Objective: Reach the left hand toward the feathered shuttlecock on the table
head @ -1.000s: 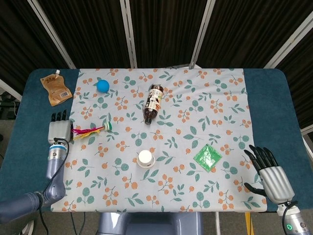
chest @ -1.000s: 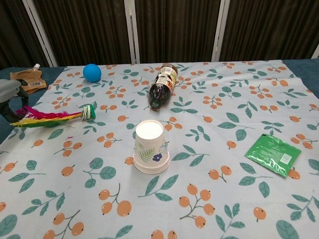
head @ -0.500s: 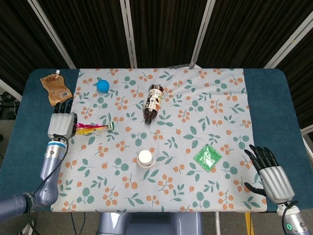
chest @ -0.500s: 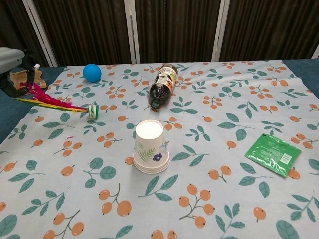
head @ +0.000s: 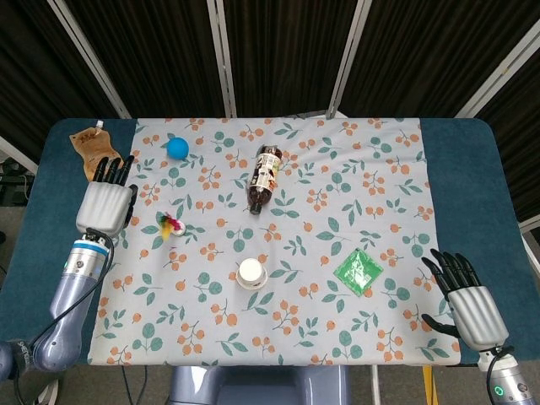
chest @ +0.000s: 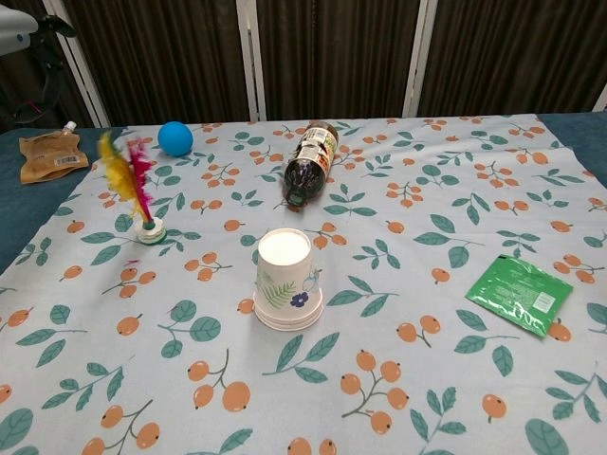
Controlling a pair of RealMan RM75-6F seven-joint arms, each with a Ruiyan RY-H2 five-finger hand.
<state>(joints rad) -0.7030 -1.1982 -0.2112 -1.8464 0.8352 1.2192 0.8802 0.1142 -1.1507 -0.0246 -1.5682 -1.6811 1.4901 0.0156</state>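
Note:
The feathered shuttlecock [head: 171, 224] stands upright on its green-and-white base on the left part of the flowered cloth. Its pink and yellow feathers [chest: 128, 180] point up. My left hand [head: 105, 201] hovers to the left of it, apart from it, fingers stretched toward the far edge and holding nothing. In the chest view only a grey piece and black fingers of that hand [chest: 14, 21] show in the top left corner, high above the table. My right hand [head: 467, 298] hovers at the near right corner with fingers spread and empty.
A blue ball [head: 177, 148] lies behind the shuttlecock. A dark bottle [head: 265, 178] lies on its side mid-table. An upturned paper cup [head: 251, 272] and a green packet [head: 358, 272] sit nearer. A brown pouch [head: 89, 143] lies just beyond the left hand.
The shuttlecock, lying flat with its feathers by my left hand, swung up and now stands on its base. The left hand rose and moved toward the far edge. The right hand stayed put.

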